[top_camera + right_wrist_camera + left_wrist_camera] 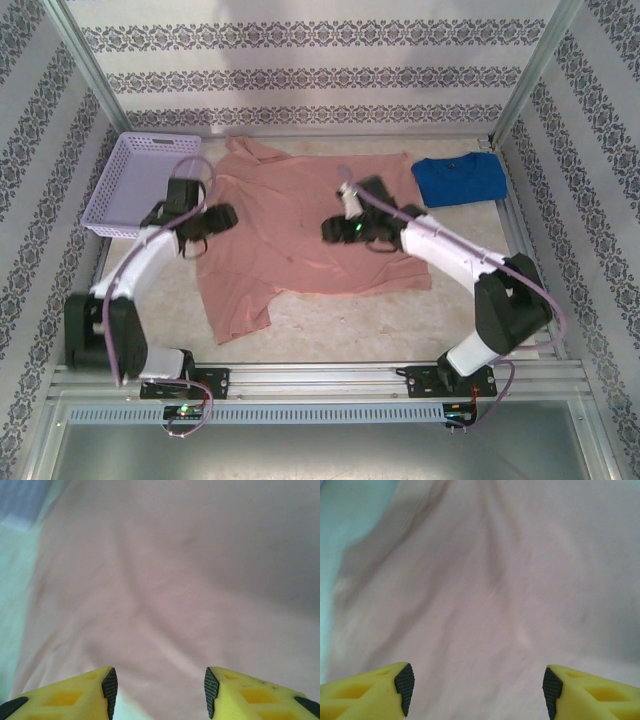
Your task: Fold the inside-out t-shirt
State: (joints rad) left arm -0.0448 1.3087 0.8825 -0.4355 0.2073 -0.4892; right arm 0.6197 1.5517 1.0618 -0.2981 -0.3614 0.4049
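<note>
Patterned wall panels on three sides; pale speckled desk [350, 320] beneath. Left jaws: parted wide and holding nothing, with yellow fingers and black ribbed pads [405, 687] poised low over rumpled pink cloth; from above, they sit at the garment's left edge, near the collar. Right jaws: parted moderately and likewise empty, with pads [111, 687] just above a shallow crease; from above, they sit over the chest area. Item beneath both: the inside-out t-shirt [290, 215], salmon-pink, spread roughly flat across the middle of the desk. Its collar lies toward the left and its hem toward the right, with one sleeve trailing out at near left. It is wrinkled and not yet folded. Handling, as judged: light, limp cotton that will sag from any single hold and may bunch if dragged; neither fragile nor slippery. Suggested holds: pinch an edge or seam (shoulder, sleeve or hem corner) rather than the flat middle, where a pinch would likely gather only a ridge of the top layer. Matched holds, one per arm, should keep a fold line straight. Adjacent: lilac basket [105, 200], just beside the collar end; bright blue t-shirt [460, 180], close beside the far right corner, contact not determinable.
</note>
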